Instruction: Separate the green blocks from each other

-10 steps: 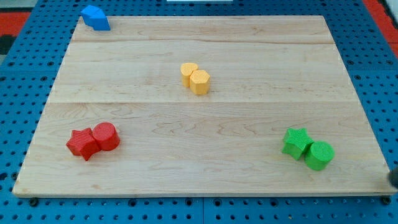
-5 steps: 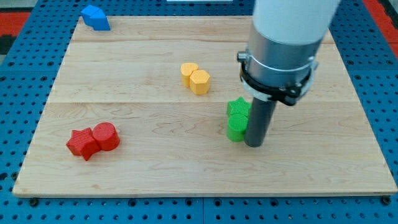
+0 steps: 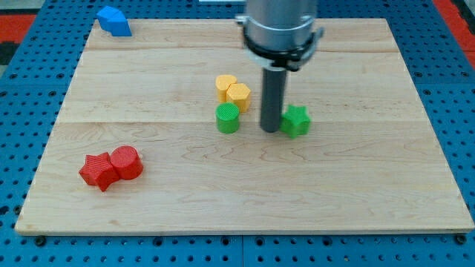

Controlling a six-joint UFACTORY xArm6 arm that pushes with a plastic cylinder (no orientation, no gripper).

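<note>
Having parted since before: green cylinder [image 3: 228,119] mid-frame, green star [image 3: 297,122] right, my tip [image 3: 269,130] sitting between, touching star. No pincer showing. Light, slippery; pushing sideways best.

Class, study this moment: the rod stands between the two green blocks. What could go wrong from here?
1. My tip sits right beside the green star; a careless sweep could drag it back toward the green cylinder.
2. The green cylinder appears to be nearly touching the yellow blocks; pushing it toward the view's top would likely disturb that pair.
</note>
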